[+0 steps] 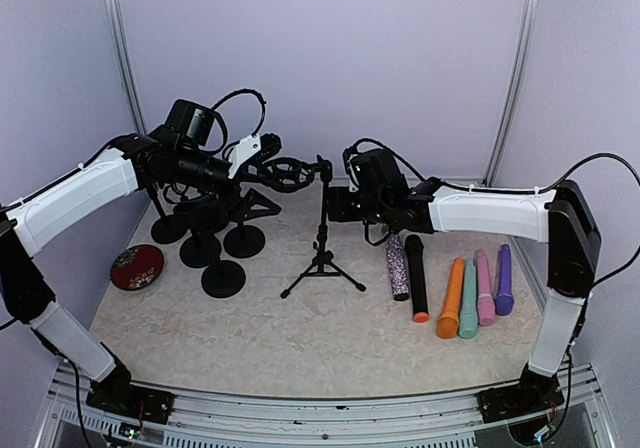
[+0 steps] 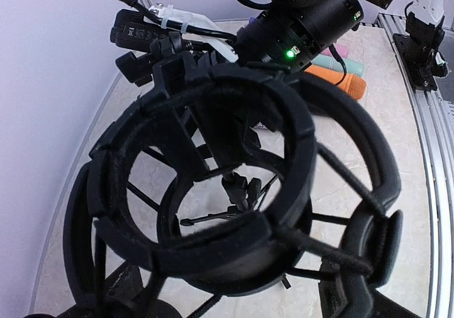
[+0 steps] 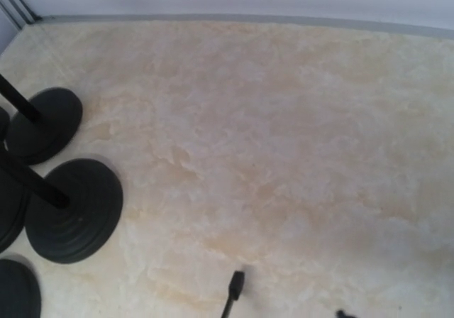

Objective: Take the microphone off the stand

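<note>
Jaws of left gripper straddle shock mount widely, grip unclear.

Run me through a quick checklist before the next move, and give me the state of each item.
1. Shock mount has no microphone in it: ok, the ring is empty.
2. Left gripper has a grip on the mount: cannot tell.
3. Right gripper is open: cannot tell.
4. Tripod stand is upright: ok.
5. Loose microphones lie apart from the stand's legs: ok.
</note>
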